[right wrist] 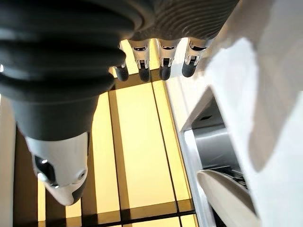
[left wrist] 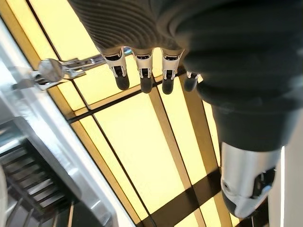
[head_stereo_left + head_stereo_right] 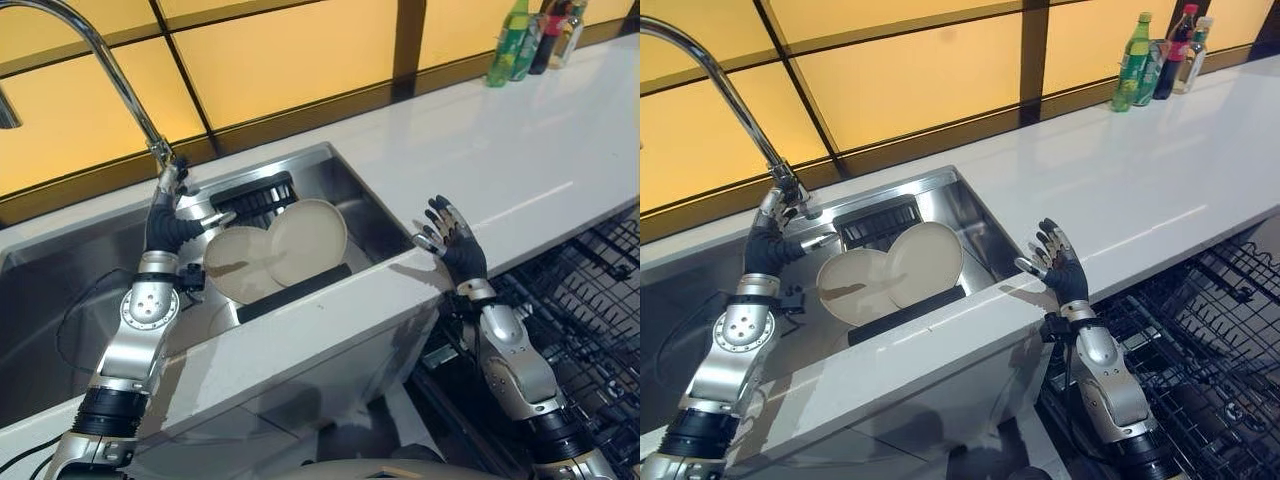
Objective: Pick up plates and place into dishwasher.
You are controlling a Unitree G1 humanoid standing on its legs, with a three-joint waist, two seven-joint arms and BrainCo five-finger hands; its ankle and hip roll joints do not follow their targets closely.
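Two cream plates (image 3: 305, 238) (image 3: 858, 283) lean side by side on a dark rack inside the steel sink (image 3: 345, 180); the right one overlaps the left. My left hand (image 3: 170, 215) is raised over the sink just left of the plates, beside the faucet's base, fingers straight and holding nothing. My right hand (image 3: 452, 240) is up at the counter's front edge, right of the sink, palm toward the plates, fingers relaxed and empty. An edge of a plate (image 1: 227, 198) shows in the right wrist view.
A curved chrome faucet (image 3: 90, 45) arches over the sink's left. The white counter (image 3: 520, 150) runs right, with several bottles (image 3: 530, 40) at its far end. The open dishwasher's dark wire rack (image 3: 590, 300) lies low at right.
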